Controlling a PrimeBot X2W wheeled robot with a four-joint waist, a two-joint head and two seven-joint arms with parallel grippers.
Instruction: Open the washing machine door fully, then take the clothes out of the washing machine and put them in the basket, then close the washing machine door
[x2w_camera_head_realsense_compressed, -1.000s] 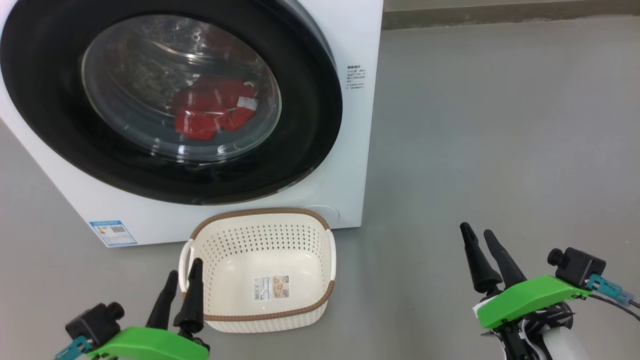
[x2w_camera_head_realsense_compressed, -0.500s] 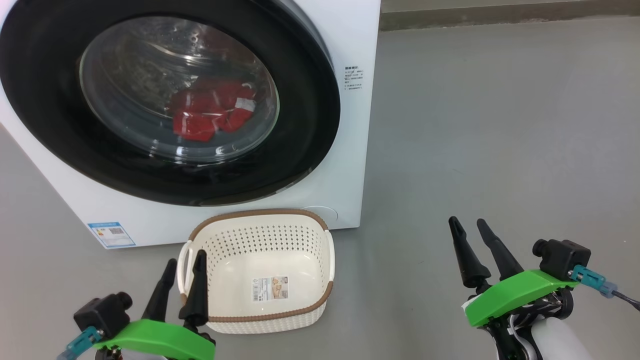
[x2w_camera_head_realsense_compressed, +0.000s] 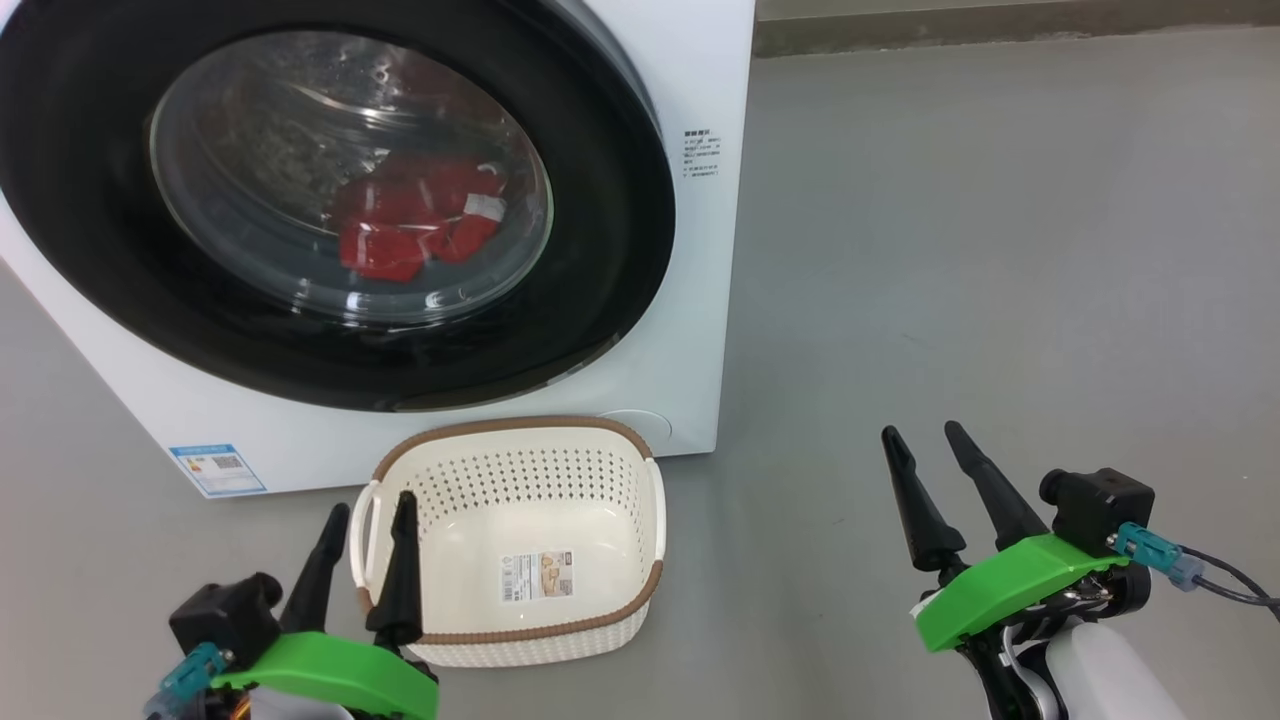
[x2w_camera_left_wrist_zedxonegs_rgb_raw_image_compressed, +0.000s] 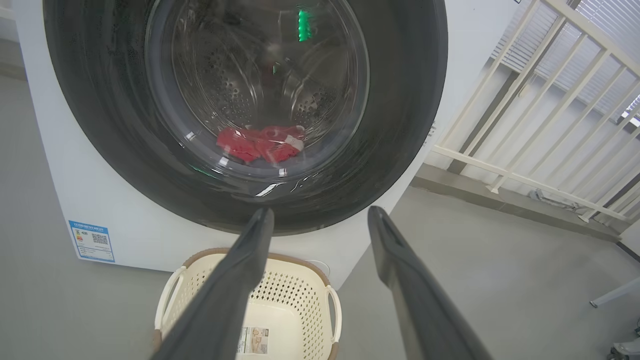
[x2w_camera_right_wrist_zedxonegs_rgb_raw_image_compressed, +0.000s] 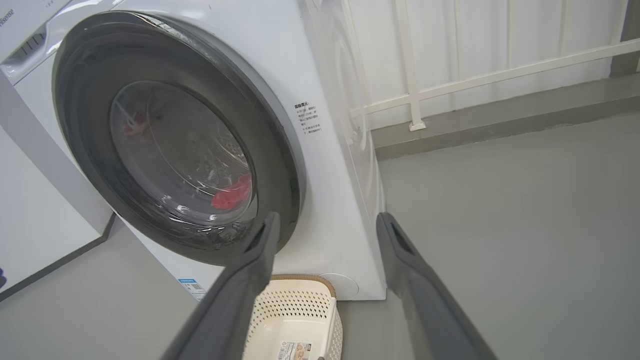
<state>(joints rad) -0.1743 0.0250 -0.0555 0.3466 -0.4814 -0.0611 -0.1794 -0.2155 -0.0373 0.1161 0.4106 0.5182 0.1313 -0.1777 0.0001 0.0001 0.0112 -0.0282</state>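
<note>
While the door (x2w_camera_head_realsense_compressed: 300, 150) is shut on the clothes (x2w_camera_head_realsense_compressed: 410, 225), basket (x2w_camera_head_realsense_compressed: 520, 428) on the floor (x2w_camera_head_realsense_compressed: 950, 250) just in front, my left gripper (x2w_camera_head_realsense_compressed: 372, 504) and right gripper (x2w_camera_head_realsense_compressed: 919, 430) gape empty (touching nothing), so I'd hook the door's right edge, swinging wide.

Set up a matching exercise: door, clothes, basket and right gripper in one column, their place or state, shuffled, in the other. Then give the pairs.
1. door
2. clothes
3. basket
4. right gripper

A. inside the drum
B. on the floor, no clothes in it
C. open, holding nothing
D. shut

Pairs: 1-D, 2-A, 3-B, 4-C
</note>
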